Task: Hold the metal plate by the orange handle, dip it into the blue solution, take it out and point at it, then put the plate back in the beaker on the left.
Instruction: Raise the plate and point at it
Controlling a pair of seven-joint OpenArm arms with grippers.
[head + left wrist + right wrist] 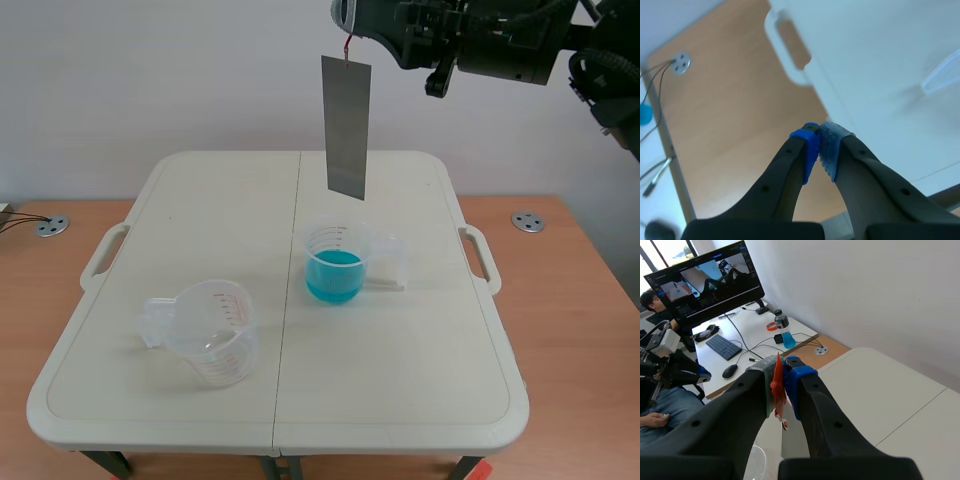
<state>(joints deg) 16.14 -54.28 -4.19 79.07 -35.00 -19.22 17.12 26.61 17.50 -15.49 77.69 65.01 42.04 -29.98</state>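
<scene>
Jaws of the right gripper (782, 371) are almost closed, pinching the thin orange handle (777, 384) between one blue pad and one grey pad. The handle is a crumpled, tape-like strip with a small end dangling below the fingertips. From it the metal plate (347, 125) hangs high over the table: a flat, dull grey rectangle, long, narrow and smooth-faced, slightly tilted. Its lower edge is above and apart from the beaker of blue solution (334, 262). That beaker is clear plastic with printed marks, a moulded side grip and a pouring spout, about half filled with opaque turquoise liquid. The left beaker (208, 335), of the same clear plastic with a red-printed scale, stands empty nearer the robot on the table's left half. Both rest on the white folding table (420, 380), matt plastic with rounded corners, a centre seam and a grip slot (790, 50) at each side, set on a wooden surface (580, 300). The left gripper (821, 142) has its jaws closed together, dotted pads touching with nothing between them, off the table
</scene>
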